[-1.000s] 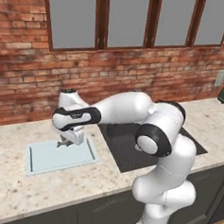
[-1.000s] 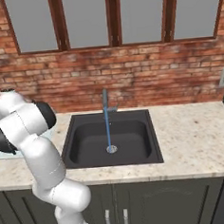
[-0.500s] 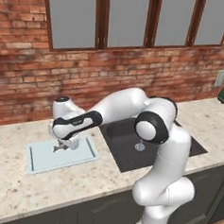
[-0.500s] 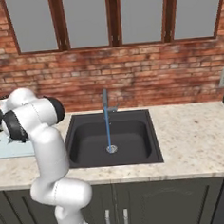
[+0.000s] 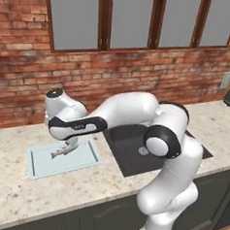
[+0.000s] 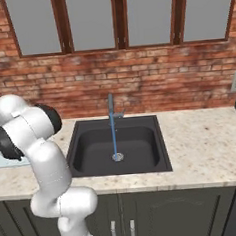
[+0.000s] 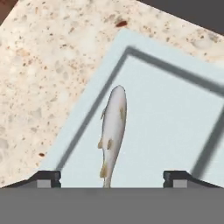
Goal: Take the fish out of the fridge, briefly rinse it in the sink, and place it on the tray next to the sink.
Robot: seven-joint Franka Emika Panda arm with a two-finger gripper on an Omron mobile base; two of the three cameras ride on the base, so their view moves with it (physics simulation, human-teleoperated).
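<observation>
Fish (image 7: 113, 131) lies on the tray (image 7: 175, 127), centre frame. Your hand (image 7: 112, 177) is spread wide, holding nothing. Judged done; you only need to withdraw.

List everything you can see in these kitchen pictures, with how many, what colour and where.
fish: one, grey-tan, lying on the tray
tray: one, pale blue, on the counter left of the sink
sink: one, black, recessed in the counter
faucet: one, grey, behind the basin, water running down to the drain
counter: one, speckled beige
windows: a row, brown-framed, in the red brick wall
hand: one, dark fingertips, open, either side of the fish's tail
</observation>
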